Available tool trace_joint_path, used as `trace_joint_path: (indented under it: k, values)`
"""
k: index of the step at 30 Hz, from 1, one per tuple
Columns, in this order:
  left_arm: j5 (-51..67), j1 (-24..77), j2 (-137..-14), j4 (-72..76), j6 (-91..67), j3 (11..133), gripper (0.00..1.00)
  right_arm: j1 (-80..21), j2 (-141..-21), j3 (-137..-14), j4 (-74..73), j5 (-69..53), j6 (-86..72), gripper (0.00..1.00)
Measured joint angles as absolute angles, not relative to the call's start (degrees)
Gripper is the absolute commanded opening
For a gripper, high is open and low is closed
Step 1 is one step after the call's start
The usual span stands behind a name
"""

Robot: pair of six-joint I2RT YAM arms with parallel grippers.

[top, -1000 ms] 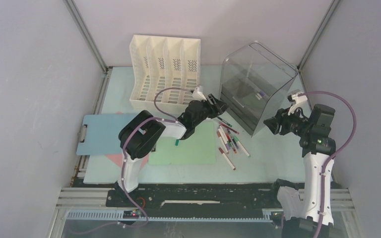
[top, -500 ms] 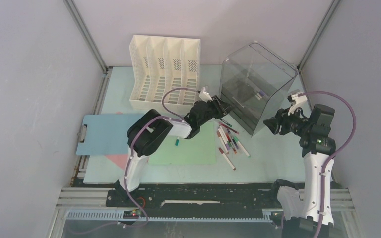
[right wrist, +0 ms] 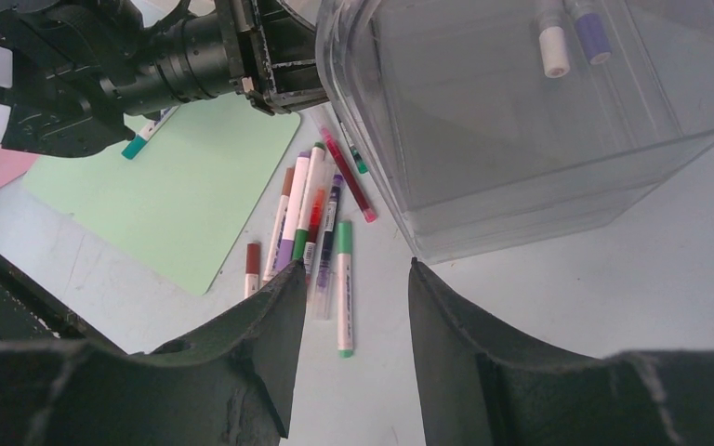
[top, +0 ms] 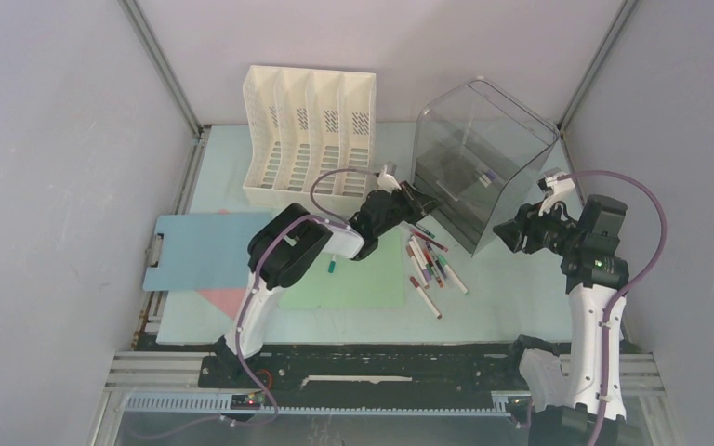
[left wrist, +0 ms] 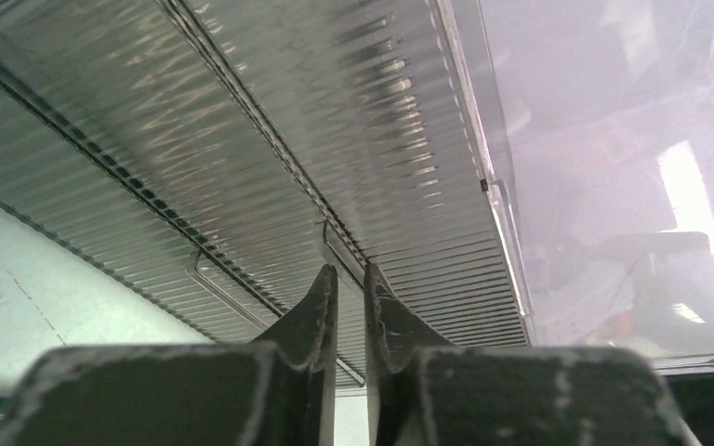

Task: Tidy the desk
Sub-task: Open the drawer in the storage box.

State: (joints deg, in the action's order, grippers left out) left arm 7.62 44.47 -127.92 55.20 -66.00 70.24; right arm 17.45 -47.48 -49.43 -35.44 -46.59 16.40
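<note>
On the pale mint desk [top: 511, 297] a clear plastic drawer unit stands upright, with two capped markers [right wrist: 567, 37] inside. My left gripper [top: 420, 200] is at the drawer unit's front. In the left wrist view its fingertips [left wrist: 323, 283] are almost together and at the thin handle of a ribbed drawer front [left wrist: 242, 139]. My right gripper [right wrist: 358, 265] hangs open above bare desk just right of a heap of several markers [right wrist: 311, 223], below the drawer unit. From above, this gripper [top: 505, 232] sits at the drawer unit's right corner.
A white slotted file rack [top: 307, 130] stands at the back. A green sheet [top: 353, 274] lies mid-desk with a teal marker [top: 331, 266] on it. A blue clipboard [top: 195, 249] and a pink sheet [top: 223, 299] lie at the left. The marker heap [top: 430, 263] lies between sheet and drawer unit.
My left arm has reached a little further right to the drawer unit's front, and its jaws have narrowed. The right arm, drawer unit and markers have not moved.
</note>
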Motion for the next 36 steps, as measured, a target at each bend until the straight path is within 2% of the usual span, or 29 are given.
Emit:
trace_joint_path:
  k: [3, 12, 22, 24, 29, 36]
  values:
    - [7.8, 44.4, -128.2, 56.0, -67.0, 70.3, 0.0, 17.2, -47.5, -49.4, -35.5, -46.6, 16.4, 0.52]
    - [7.5, 44.4, -128.1, 59.5, -69.0, 67.5, 0.0, 16.8, -47.5, -49.4, -35.6, -46.6, 16.5, 0.52]
    - [6.2, 44.4, -122.2, 67.9, -70.6, 54.1, 0.0, 16.2, -46.5, -49.4, -35.6, -46.6, 16.6, 0.52]
    - [6.1, 44.4, -121.4, 69.2, -70.6, 52.0, 0.07, 16.0, -46.2, -49.4, -35.6, -46.6, 16.7, 0.52]
    - [6.5, 44.1, -121.3, 71.6, -70.5, 50.0, 0.43, 15.9, -45.9, -49.4, -35.6, -46.6, 16.7, 0.52]
    - [7.2, 42.9, -119.6, 71.8, -67.8, 46.7, 0.62, 15.4, -45.8, -49.4, -36.0, -46.8, 17.5, 0.52]
